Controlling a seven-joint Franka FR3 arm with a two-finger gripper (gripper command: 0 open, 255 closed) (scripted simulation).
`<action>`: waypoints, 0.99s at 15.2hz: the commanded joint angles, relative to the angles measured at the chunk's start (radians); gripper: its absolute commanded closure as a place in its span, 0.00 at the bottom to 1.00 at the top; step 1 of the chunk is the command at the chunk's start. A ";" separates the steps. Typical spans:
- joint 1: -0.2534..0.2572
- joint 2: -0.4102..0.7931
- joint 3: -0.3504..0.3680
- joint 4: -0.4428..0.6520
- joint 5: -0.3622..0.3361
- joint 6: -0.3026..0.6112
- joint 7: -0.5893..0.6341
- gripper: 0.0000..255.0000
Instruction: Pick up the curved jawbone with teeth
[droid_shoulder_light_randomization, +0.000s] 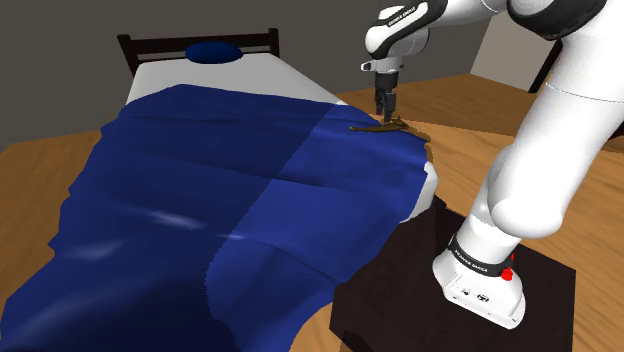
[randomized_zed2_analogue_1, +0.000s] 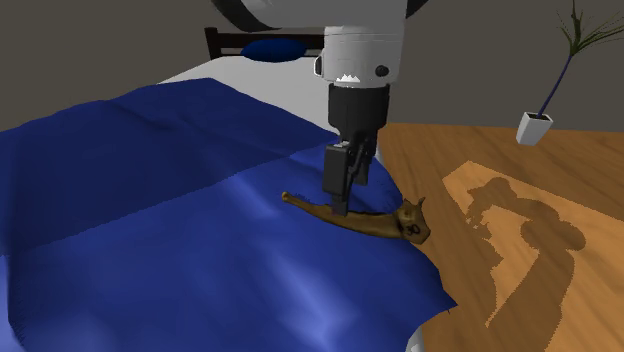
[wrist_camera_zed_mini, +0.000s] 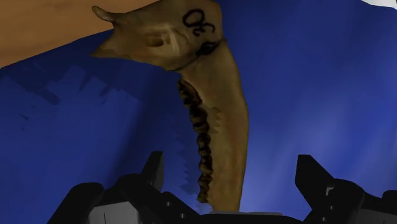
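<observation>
A brown curved jawbone (wrist_camera_zed_mini: 219, 102) with a dark row of teeth lies on the blue blanket (droid_shoulder_light_randomization: 230, 170), close to the bed's edge. In the second exterior view the jawbone (randomized_zed2_analogue_1: 375, 223) stretches from a thin tip to a broad end by the floor side. My black gripper (randomized_zed2_analogue_1: 340, 203) hangs straight down over its thin half, fingertips low at the bone. In the wrist view the gripper (wrist_camera_zed_mini: 232, 170) is open: the bone runs between the two fingers (wrist_camera_zed_mini: 154, 170) with blanket showing on both sides. In the shoulder view the gripper (droid_shoulder_light_randomization: 388, 116) stands above the jawbone (droid_shoulder_light_randomization: 400, 128).
The bed has a dark headboard (droid_shoulder_light_randomization: 150, 45) and a dark blue pillow (droid_shoulder_light_randomization: 212, 52). Wooden floor (randomized_zed2_analogue_1: 520, 230) lies just beyond the blanket's edge beside the bone. A white vase with a plant (randomized_zed2_analogue_1: 535, 125) stands far off. The dark stand (droid_shoulder_light_randomization: 400, 310) sits by the bed.
</observation>
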 joint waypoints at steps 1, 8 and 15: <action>-0.002 0.021 -0.002 -0.007 0.011 0.023 -0.018 0.00; -0.006 0.053 -0.004 -0.041 0.031 0.083 -0.033 1.00; -0.006 0.052 -0.003 -0.042 0.030 0.083 -0.032 1.00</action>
